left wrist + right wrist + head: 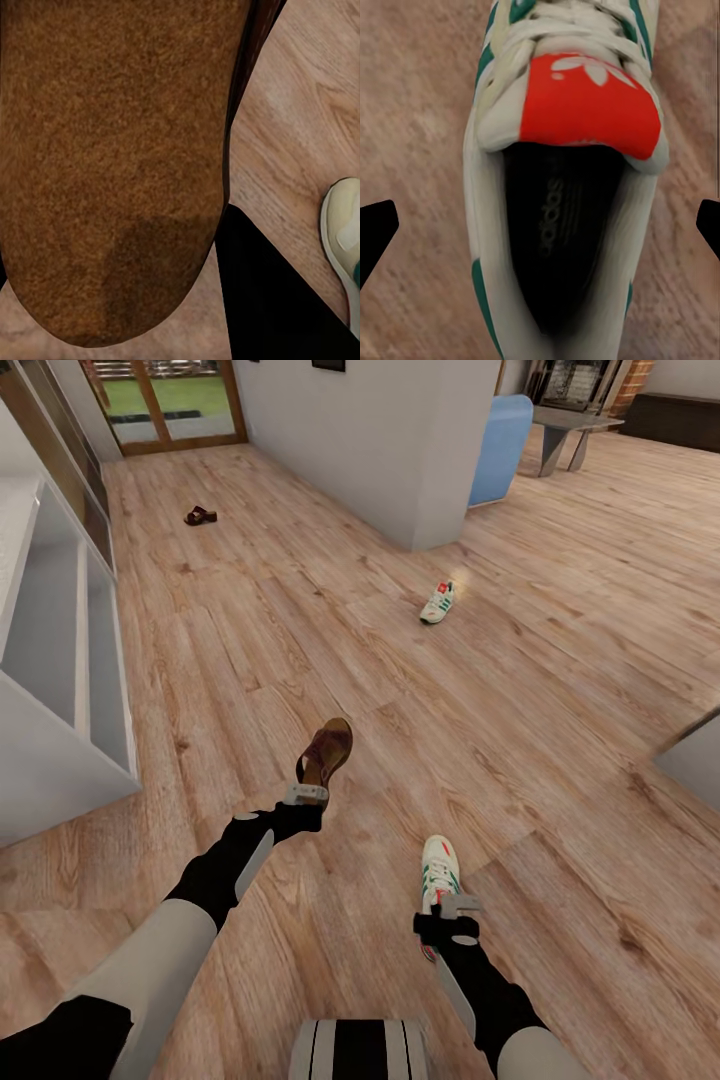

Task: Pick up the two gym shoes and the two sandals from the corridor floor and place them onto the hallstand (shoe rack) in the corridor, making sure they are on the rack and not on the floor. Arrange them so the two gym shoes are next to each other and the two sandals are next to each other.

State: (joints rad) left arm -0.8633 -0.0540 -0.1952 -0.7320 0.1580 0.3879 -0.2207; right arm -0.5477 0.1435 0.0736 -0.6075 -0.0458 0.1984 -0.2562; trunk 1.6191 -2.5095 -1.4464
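Brown sandal [112,165] close up (suede-like), gym shoe [343,240] on floor [300,112].

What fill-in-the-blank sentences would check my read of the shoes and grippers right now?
The right gripper, over a white green-striped gym shoe, has its jaws ___.
The second gym shoe lies on the light wood-plank ___.
The left gripper is at the heel of a dark brown leather ___.
The pale grey-white hallstand stands on the robot's ___ side.
Missing: open; floor; sandal; left.
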